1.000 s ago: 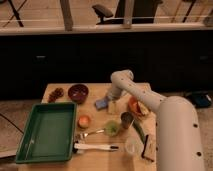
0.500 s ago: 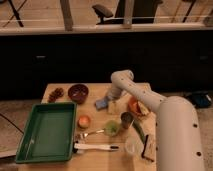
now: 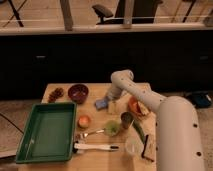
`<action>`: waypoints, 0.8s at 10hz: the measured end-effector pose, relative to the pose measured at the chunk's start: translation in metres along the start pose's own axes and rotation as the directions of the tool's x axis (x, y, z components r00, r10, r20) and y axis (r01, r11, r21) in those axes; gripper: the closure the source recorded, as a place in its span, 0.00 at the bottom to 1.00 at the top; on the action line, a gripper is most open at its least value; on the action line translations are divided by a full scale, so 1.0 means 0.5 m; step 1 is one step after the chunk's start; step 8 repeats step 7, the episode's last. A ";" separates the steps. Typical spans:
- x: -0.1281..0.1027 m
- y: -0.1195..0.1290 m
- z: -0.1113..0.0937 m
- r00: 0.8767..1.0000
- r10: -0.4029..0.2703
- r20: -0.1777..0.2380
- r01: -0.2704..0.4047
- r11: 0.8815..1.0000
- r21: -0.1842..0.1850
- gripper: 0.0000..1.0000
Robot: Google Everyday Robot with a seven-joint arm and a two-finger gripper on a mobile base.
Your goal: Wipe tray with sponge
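Note:
The large dark-green tray [image 3: 46, 131] lies at the left of the wooden table, with nothing in it. The blue sponge [image 3: 102, 103] lies on the table near the middle, right of the tray and apart from it. My gripper [image 3: 109, 101] is lowered at the end of the white arm, directly at the sponge's right side, above or touching it.
A dark red bowl [image 3: 78, 92] and a bunch of red grapes sit at the back. An orange fruit [image 3: 83, 121], a fork [image 3: 89, 133], a white-handled brush [image 3: 95, 147], a green cup [image 3: 112, 128], a metal can [image 3: 126, 120] and an orange bowl [image 3: 136, 107] crowd the middle and right.

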 end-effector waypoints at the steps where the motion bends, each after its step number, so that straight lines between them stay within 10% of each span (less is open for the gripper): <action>1: -0.004 0.004 -0.004 1.000 -0.017 -0.005 0.017 1.000 0.001 0.20; 8: -0.033 0.010 -0.026 0.995 -0.100 -0.023 0.101 0.994 0.029 0.72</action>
